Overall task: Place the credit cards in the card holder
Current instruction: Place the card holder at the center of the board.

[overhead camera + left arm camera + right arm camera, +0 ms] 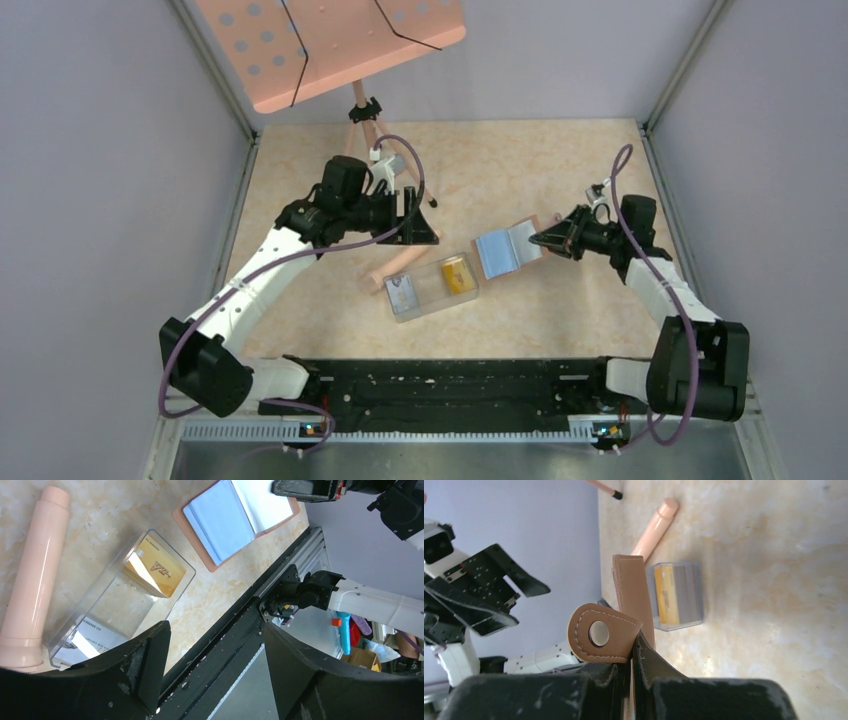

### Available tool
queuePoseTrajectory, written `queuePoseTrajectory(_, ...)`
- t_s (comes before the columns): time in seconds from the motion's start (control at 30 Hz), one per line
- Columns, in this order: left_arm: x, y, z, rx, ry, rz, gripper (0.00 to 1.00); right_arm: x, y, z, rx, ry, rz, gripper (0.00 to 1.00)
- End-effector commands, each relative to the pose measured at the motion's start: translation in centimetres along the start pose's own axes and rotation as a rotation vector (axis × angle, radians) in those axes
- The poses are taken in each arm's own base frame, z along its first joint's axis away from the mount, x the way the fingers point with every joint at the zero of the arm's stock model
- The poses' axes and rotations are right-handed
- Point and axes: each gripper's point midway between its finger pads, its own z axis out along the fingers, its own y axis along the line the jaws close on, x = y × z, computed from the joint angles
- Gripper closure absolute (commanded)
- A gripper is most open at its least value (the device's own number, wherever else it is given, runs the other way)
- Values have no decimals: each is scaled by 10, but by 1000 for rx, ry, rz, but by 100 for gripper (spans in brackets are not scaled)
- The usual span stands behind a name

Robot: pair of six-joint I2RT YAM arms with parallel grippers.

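Note:
An open brown card holder [505, 250] with pale blue pages is held up over the table's middle right. My right gripper [545, 239] is shut on its snap flap [599, 632], and the cover [634, 595] stands on edge in the right wrist view. Just left of the holder is a clear plastic box [432, 287] with a yellow credit card [458, 275] and a pale card [400, 293] inside. My left gripper [415, 222] hangs open and holds nothing, behind and left of the box. In the left wrist view the left gripper [215, 645] frames the box [120, 595], the yellow card [155, 572] and the holder [235, 515].
A pink cylinder [385, 272] lies on the table against the box's left end. A tripod [365, 112] carrying a pink perforated board [330, 45] stands at the back. A black rail [440, 385] runs along the near edge between the arm bases.

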Motion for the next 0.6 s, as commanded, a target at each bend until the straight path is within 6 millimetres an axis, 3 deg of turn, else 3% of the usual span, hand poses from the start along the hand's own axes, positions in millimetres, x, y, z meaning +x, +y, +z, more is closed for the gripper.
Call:
queuePoseTrajectory(0.0, -15, -13, -1, 43, -48, 13, 27, -14, -16, -9, 50, -103, -21, 100)
queuePoseTrajectory(0.13, -15, -15, -1, 59, -55, 9, 27, -17, -38, -5, 76, -146, 1, 100)
queuePoseTrajectory(0.57, -10, -18, 4, 104, -51, -16, 28, 0, -130, 10, 278, -119, 91, 100)
